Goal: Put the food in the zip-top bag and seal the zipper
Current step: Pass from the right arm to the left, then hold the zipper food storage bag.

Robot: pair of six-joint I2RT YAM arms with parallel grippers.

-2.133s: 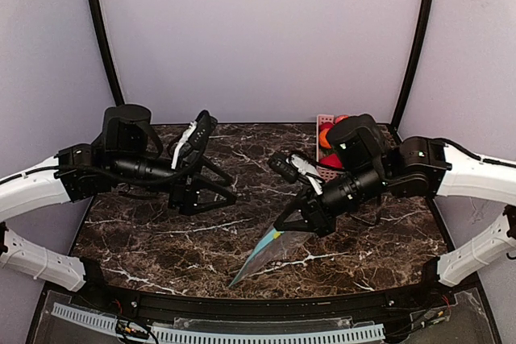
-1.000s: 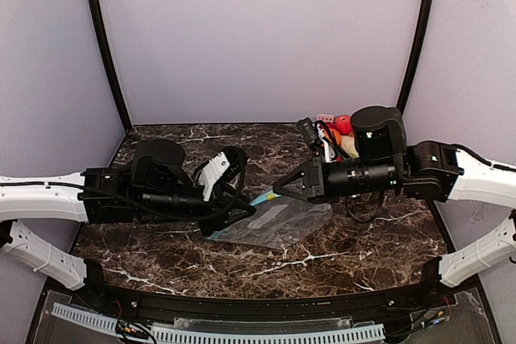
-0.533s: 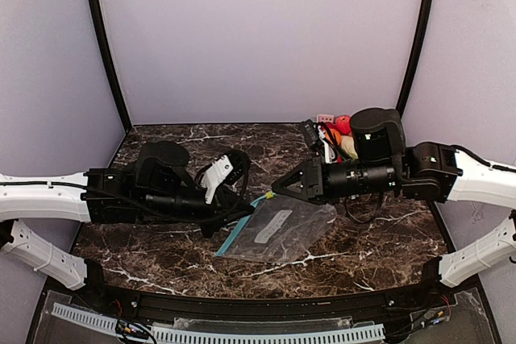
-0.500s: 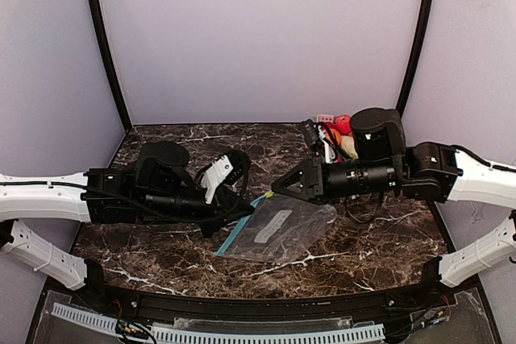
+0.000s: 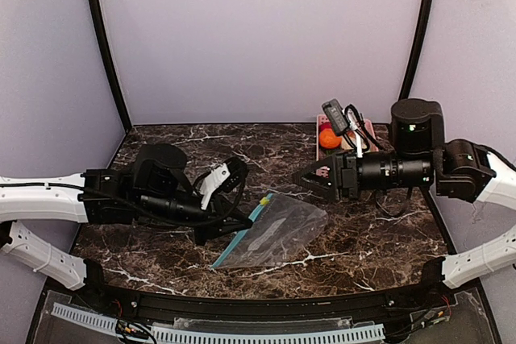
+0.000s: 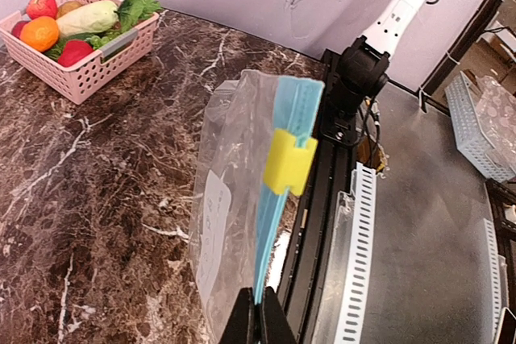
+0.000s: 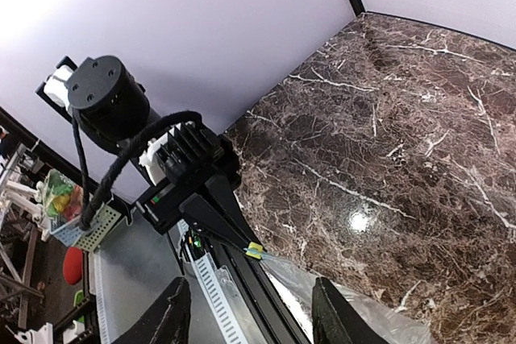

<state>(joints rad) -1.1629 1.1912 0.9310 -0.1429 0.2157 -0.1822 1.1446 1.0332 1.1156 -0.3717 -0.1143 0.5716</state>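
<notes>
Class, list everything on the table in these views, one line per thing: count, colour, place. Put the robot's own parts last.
zip-top bag: one, clear with a whitish label, mid-table, held at its mouth edge
zipper: one, teal-blue, along the bag's mouth edge
slider: one, yellow, on the zipper
basket: one, pink, far right of the table
gourd: one, pale whitish-green, in the basket
leafy green vegetable: one, green, in the basket
apple: one, red, in the basket
orange: one, orange, in the basket
red fruit: one, red, in the basket
table: one, dark brown marble
left gripper: one, black, shut on the bag's zipper edge
right gripper: one, black, open, holding nothing
</notes>
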